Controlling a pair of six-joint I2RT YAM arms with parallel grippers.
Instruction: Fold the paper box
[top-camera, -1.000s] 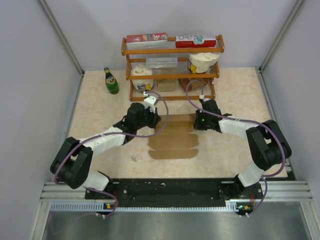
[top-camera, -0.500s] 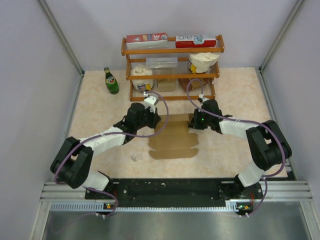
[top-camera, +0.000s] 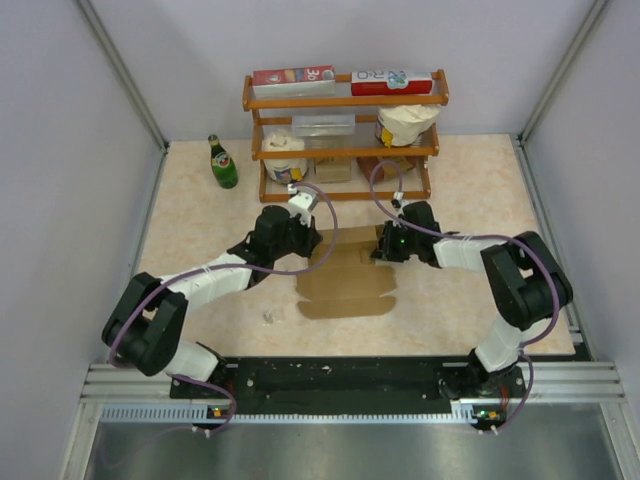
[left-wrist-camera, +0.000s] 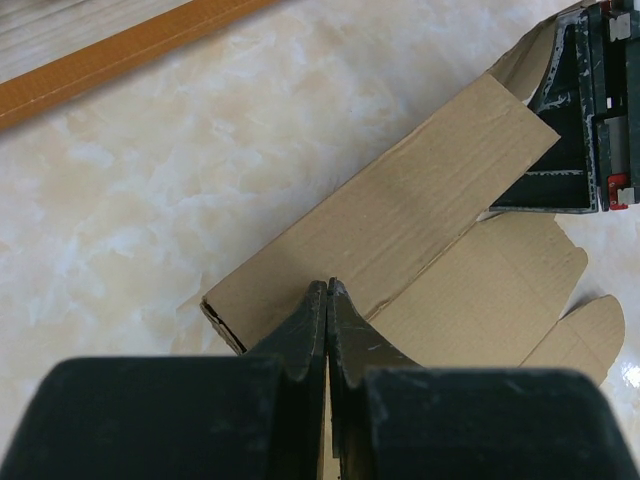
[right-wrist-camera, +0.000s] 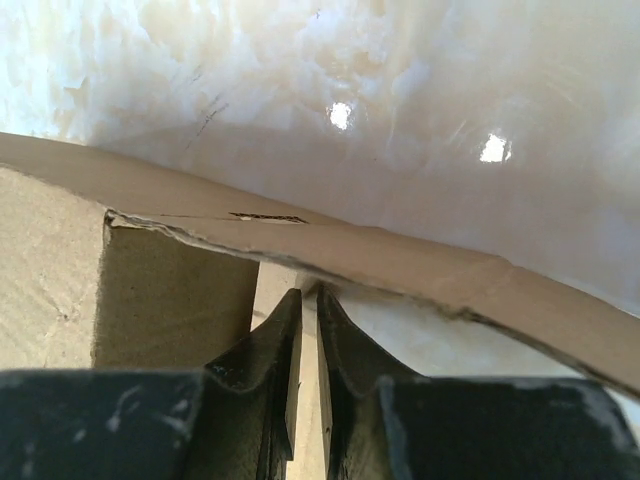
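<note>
**A:** Where does the plain kraft-brown, die-cut cardboard paper box (top-camera: 345, 285) lie?

**B:** On the cream marbled table top (top-camera: 200, 230), between the two arms and just in front of the orange-brown wooden three-tier rack (top-camera: 345, 101); its near part lies flat, with rounded tabs on the right side; its far long panel is folded up into a raised strip.

**A:** And the left gripper (left-wrist-camera: 328, 288)?

**B:** Clenched; the left wrist view shows its black fingers meeting with no gap, tips against the near edge of the raised strip; whether any cardboard is caught between them I cannot tell.

**A:** The right gripper (right-wrist-camera: 306, 296)?

**B:** At the strip's other end; its jaws stand nearly together with only a thin slit, the tips right under a ragged flap edge; something tan shows in the slit, but I cannot tell whether that is pinched cardboard.

**A:** What crowds the work?

**B:** The rack stands close behind both grippers; two red-and-white printed cartons (top-camera: 293, 77) (top-camera: 391, 80) lie on its top tier, and a clear plastic tub (top-camera: 323, 125) sits on the tier below; a green glass bottle (top-camera: 222, 163) stands upright left of the rack, well apart from the box; a tiny grey speck (top-camera: 270, 317) lies on the table near the box's near left corner, too small to identify.
</note>
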